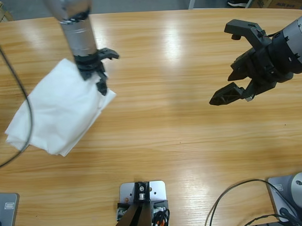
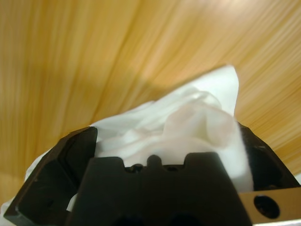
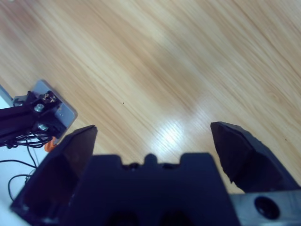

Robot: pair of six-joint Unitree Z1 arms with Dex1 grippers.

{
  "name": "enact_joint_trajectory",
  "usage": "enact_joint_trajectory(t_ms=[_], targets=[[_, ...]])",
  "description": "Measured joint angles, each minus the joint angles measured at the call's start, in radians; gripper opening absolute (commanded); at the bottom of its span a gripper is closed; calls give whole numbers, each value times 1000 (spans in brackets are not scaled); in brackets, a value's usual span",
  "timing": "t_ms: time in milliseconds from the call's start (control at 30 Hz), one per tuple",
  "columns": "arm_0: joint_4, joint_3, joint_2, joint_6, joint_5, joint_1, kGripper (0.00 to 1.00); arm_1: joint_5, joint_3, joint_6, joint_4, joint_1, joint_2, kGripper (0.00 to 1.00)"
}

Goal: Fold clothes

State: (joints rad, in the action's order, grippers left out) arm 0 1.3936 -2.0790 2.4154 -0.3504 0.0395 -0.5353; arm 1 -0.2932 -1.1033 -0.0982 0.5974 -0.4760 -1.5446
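Note:
One of the clothes, a plain white shirt [image 1: 56,111], lies folded in a rough square at the table's left. My left gripper [image 1: 109,74] comes down from the top over its right corner. In the left wrist view the white fabric [image 2: 202,103] bunches up between the left gripper's [image 2: 164,132] wide-apart jaws, so that gripper is open around the cloth. My right gripper [image 1: 228,63] hangs open over bare wood at the right, far from the shirt, and the right wrist view shows only table between its [image 3: 153,136] jaws.
A black cable [image 1: 22,105] curves down the left side past the shirt's edge. Another cable [image 1: 228,194] loops near the front right. The wooden table [image 1: 166,117] stretches between the two arms; its far edge [image 1: 152,13] runs along the top.

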Motion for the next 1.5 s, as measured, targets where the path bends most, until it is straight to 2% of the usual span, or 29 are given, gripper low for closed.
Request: enact_joint_trajectory(t_ms=[133,267,367,533,600,667,800,933,1033,1167,1333,1400,1500], targets=[[-197,331,-168,-1,3,108,968,0,0,0,-5,0,-9,1000],[-381,658,-356,-27,20,273,968,-17,0,-6,-22,0,-32,1000],[-454,729,-440,-39,28,340,968,-37,1,-8,-29,0,-39,1000],[-518,702,-504,21,27,358,968,-47,36,-13,-32,-2,-36,1000],[-530,670,-533,37,11,347,968,-47,60,-26,-32,-2,-19,1000],[-535,638,-577,16,-16,293,968,-47,82,-40,-33,-2,15,1000],[-483,627,-649,-163,-33,101,968,-47,124,-56,-49,-4,69,1000],[-450,761,-658,-288,-32,-32,968,-47,179,-94,-113,-21,83,1000],[-457,845,-657,-343,-21,-85,968,-47,208,-121,-161,-43,83,1000],[-533,938,-657,-395,14,-110,968,-47,226,-135,-196,-52,83,1000],[-612,968,-595,-459,40,-110,968,-47,227,-140,-216,-53,83,1000],[-650,1016,-586,-467,59,-83,968,-47,227,-142,-221,-53,82,1000],[-698,1086,-601,-491,84,12,968,-47,228,-142,-227,-53,80,1000]])
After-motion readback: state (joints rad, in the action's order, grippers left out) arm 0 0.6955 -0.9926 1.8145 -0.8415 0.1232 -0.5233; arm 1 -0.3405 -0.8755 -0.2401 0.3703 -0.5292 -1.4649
